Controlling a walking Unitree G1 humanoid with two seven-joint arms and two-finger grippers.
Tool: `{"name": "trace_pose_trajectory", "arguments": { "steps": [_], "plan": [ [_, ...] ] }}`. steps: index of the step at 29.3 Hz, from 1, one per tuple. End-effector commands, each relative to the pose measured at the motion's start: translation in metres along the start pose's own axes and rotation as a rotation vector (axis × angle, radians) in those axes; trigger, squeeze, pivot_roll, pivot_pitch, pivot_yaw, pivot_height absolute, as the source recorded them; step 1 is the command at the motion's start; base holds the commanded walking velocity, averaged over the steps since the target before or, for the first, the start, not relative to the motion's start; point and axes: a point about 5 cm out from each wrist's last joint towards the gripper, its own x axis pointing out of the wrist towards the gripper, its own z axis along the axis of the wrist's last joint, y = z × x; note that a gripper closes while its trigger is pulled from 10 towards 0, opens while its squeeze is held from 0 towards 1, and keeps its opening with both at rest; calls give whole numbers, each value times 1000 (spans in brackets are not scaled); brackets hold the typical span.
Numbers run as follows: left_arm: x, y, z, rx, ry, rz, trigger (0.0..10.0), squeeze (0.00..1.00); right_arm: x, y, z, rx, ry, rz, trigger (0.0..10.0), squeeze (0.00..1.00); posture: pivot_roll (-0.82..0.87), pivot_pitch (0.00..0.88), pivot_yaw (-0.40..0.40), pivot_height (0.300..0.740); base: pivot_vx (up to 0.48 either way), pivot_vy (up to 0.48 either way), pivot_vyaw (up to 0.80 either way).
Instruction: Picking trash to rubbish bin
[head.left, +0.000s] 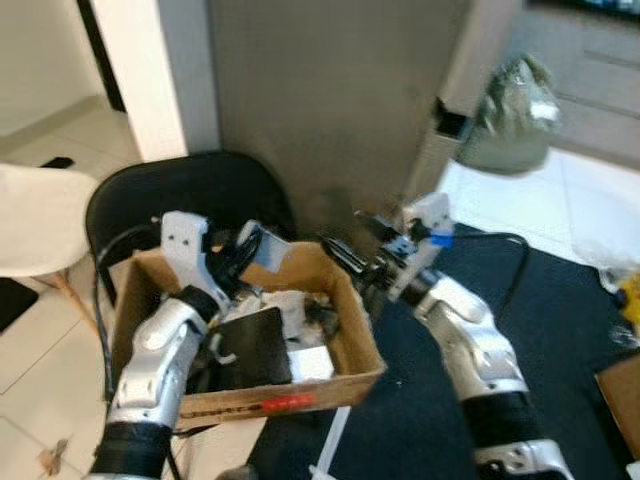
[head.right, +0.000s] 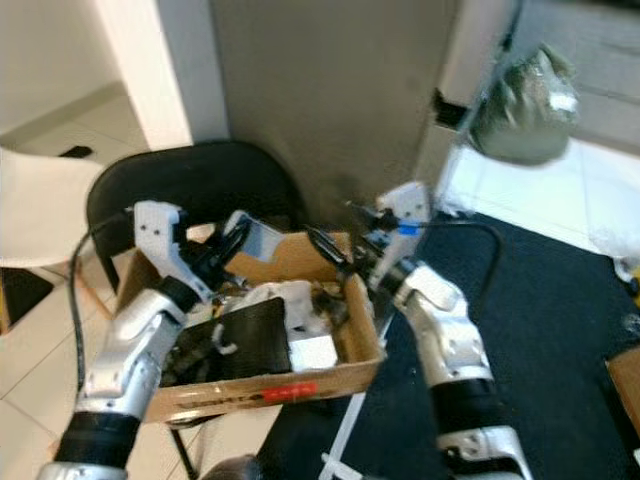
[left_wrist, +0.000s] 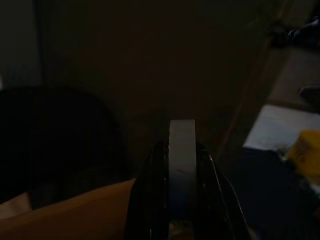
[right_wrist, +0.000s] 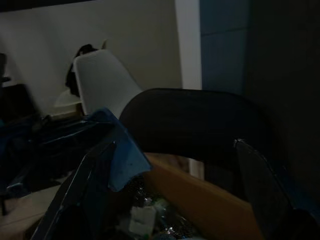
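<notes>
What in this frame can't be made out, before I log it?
- Contents of the cardboard box: blurred in the eye views; only a black flat item and white scraps are distinguishable.
- The pale flat piece clamped in the left gripper: left wrist view too dark to identify.
- Right gripper: jaws apart over the box; the blue scrap near one finger, contact unclear.
- Green bag by the wall: blurred.

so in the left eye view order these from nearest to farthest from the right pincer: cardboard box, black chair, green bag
1. cardboard box: the right pincer hangs just over its right rim.
2. black chair: behind the box, to the robot's left.
3. green bag: far back on the right, by the wall.
</notes>
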Motion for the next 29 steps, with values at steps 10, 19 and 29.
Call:
{"name": "trace_pose_trajectory", "arguments": {
  "steps": [10,19,29],
  "plan": [
    [-13,16,-17,73,221,6,10000,0,-11,-5,-2,-163,72,45,10000,0,16,0,-38,740,0,0,0],
    [-21,19,-24,101,300,-29,10000,0,-21,-2,-9,-308,206,219,10000,0,16,0,-37,740,0,0,0],
    [-25,24,-24,127,330,-30,10000,0,-24,-2,-13,-309,236,258,10000,0,17,0,-34,740,0,0,0]
  ]
}}
